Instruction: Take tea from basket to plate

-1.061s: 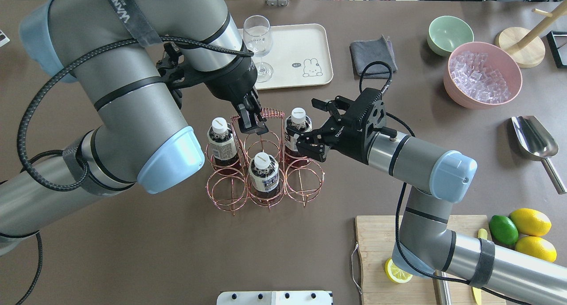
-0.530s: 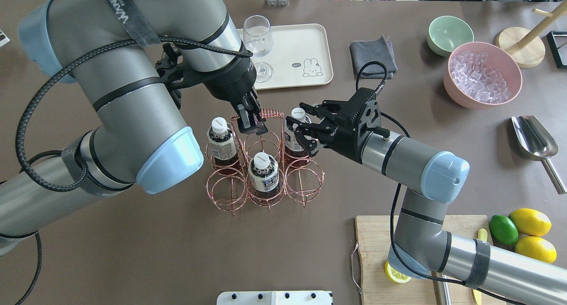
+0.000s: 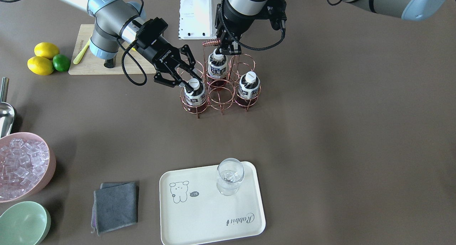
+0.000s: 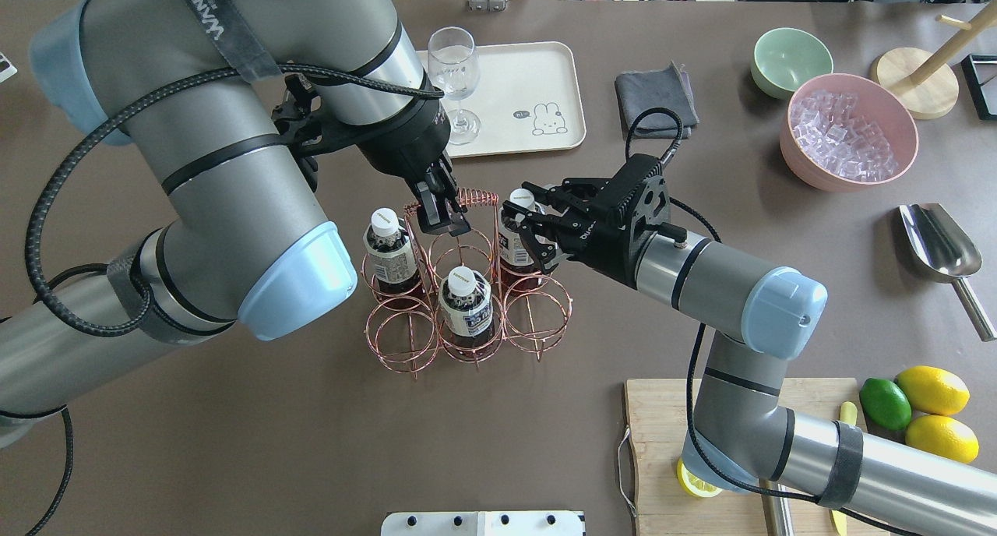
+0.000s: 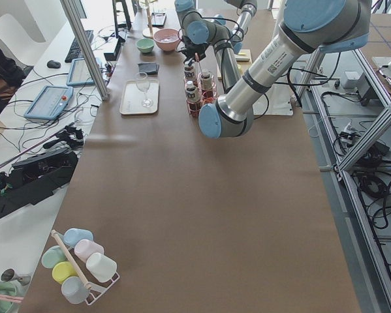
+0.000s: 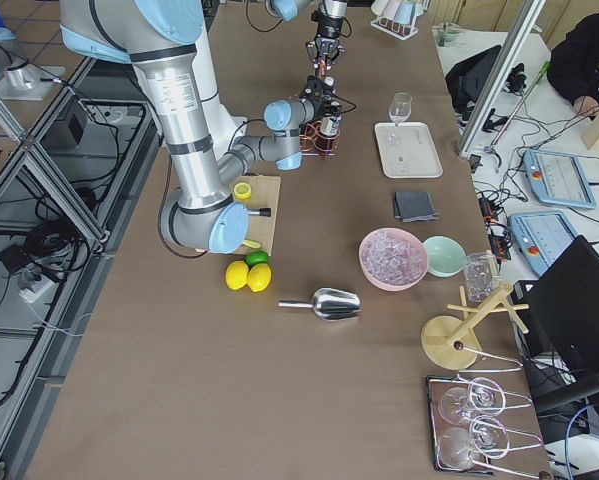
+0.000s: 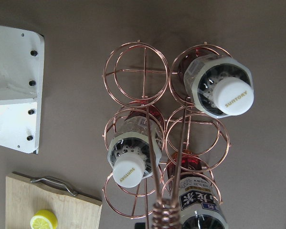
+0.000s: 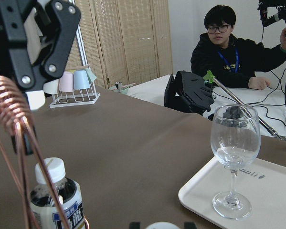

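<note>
The copper wire basket stands mid-table with three tea bottles in its rings: left, front middle and right. My left gripper is shut on the basket's coiled handle; it also shows in the front view. My right gripper is closed on the right bottle's top. The cream plate lies beyond the basket and carries a stem glass. The left wrist view looks down on the three bottles.
A grey cloth, a green bowl and a pink bowl of ice sit at the far right. A metal scoop, a cutting board with a lemon slice, lemons and a lime lie on the near right.
My right gripper has moved left and slightly away from me onto the right bottle, and its fingers have now closed on the bottle's top. My left gripper stays shut on the handle.
</note>
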You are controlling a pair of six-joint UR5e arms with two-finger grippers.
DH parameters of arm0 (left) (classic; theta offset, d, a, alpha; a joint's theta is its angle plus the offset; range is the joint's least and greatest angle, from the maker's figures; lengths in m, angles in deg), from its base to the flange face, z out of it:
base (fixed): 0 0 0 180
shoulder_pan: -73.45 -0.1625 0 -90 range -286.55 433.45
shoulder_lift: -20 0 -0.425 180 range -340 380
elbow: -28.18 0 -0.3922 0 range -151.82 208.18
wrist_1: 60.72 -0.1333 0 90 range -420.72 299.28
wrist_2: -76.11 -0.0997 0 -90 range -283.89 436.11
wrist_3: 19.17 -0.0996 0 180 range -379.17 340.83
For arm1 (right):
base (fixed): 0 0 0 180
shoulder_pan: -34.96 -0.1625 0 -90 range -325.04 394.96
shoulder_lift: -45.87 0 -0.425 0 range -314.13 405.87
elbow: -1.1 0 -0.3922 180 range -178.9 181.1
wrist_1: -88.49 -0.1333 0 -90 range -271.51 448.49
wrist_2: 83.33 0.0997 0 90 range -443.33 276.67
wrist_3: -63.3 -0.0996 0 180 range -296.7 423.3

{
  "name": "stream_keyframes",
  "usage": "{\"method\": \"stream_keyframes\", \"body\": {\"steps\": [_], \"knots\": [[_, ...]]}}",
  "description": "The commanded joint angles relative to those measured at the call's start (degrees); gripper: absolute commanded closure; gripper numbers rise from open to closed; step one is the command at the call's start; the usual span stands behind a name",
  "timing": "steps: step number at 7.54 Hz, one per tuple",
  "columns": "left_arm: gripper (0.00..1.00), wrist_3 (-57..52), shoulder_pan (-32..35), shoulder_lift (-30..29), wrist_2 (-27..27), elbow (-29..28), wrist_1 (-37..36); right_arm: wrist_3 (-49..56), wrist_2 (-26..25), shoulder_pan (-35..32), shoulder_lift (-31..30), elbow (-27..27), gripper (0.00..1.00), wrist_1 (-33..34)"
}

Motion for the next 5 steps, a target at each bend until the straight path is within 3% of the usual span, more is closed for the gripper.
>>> {"method": "stream_keyframes", "body": {"steps": [1, 3, 5], "knots": [[1.00, -0.1, 0.0, 0.0, 0.0, 0.0, 0.0, -0.1, 0.3, -0.2, -0.8, 4.3, 1.00, 3.3], [1.00, -0.1, 0.0, 0.0, 0.0, -0.1, 0.0, -0.2, 0.4, -0.2, -0.8, 12.5, 1.00, 13.9], [1.00, -0.1, 0.0, 0.0, 0.0, -0.1, 0.0, -2.9, 1.4, -1.2, -0.7, 16.5, 1.00, 18.5]]}}
